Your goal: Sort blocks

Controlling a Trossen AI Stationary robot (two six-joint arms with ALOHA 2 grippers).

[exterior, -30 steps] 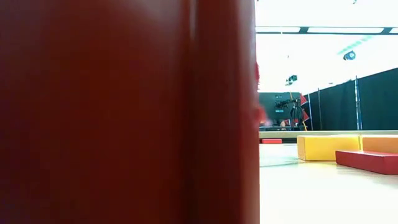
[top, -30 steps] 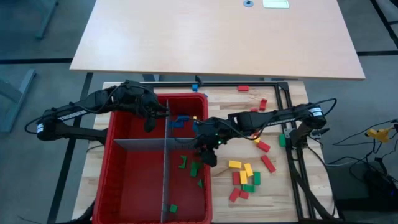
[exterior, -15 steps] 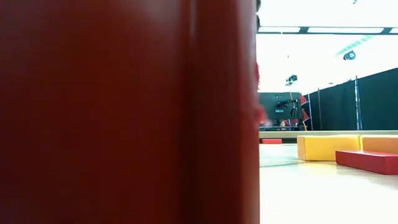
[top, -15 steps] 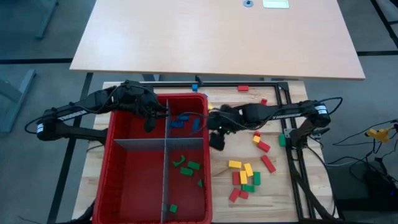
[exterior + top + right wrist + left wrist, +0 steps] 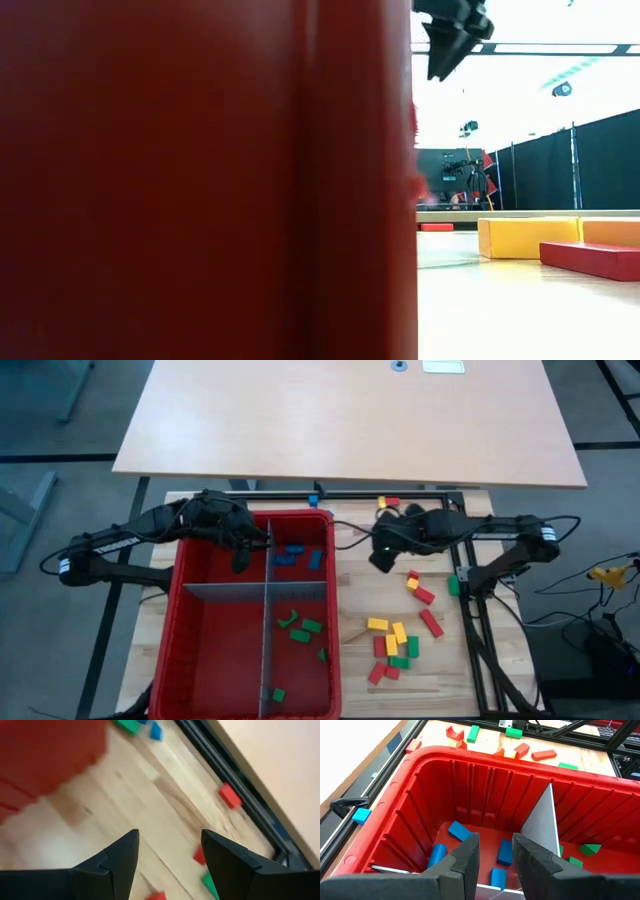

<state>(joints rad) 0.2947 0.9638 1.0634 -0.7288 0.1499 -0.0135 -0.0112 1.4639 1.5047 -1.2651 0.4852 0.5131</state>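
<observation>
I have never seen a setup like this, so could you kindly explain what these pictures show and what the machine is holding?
Two dark robot arms work at a wooden table. One picture looks straight down, one looks level from the tabletop with the red bin filling most of it, and two come from cameras on the wrists. The bin's grey dividers separate blue blocks from green blocks; loose blocks in red, yellow and green lie beside it. The left gripper hangs over the compartment left of the blue one, the right gripper over bare table; both are open and empty.
</observation>
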